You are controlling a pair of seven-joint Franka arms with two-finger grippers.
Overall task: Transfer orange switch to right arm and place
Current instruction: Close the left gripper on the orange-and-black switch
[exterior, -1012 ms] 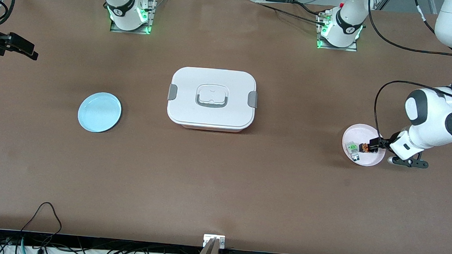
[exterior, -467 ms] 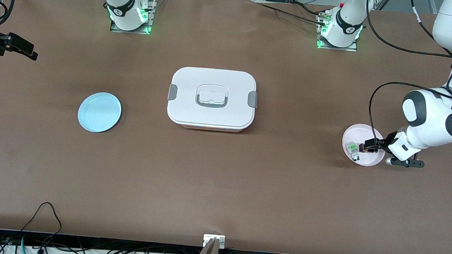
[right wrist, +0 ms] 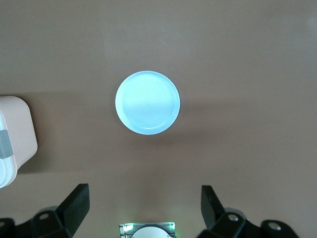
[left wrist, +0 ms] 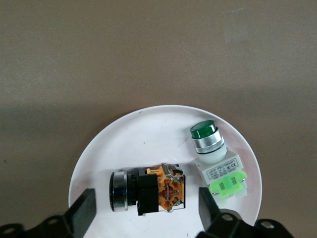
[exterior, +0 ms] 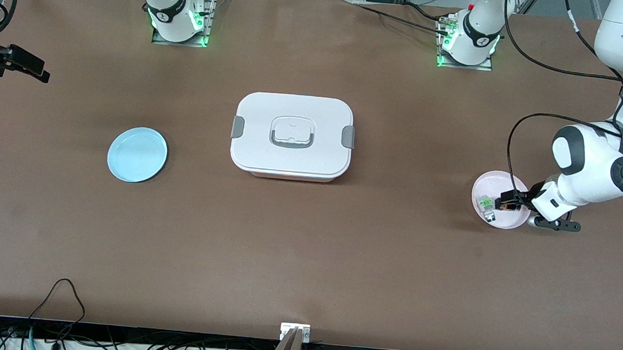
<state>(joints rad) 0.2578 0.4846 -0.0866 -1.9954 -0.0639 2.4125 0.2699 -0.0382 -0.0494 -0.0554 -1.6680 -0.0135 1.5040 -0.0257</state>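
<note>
Over the last second the left arm has sunk a little and drawn in over the small round pale pink plate (exterior: pixel 494 182) at the left arm's end of the brown worktop (exterior: pixel 307 250), bringing the left end effector (exterior: pixel 509 202) down around the stubby black switch with the orange body (left wrist: pixel 148 191). That suggests the pick-up is only starting; the handover and the placing are still to come. In the left wrist view its two black fingers (left wrist: pixel 83 210) stand wide on either side of the switch with plate showing between each finger and the part, so it grips nothing yet, though they may be starting to close. The switch lies on its side on the plate, just beside the clear-and-green push-button component (left wrist: pixel 218 158) and not touching it. The right end effector (right wrist: pixel 143 203) waits spread wide and empty, up over the round light blue plate (exterior: pixel 137 154). A white lidded box with grey clasps (exterior: pixel 292 136) sits between the two plates.
</note>
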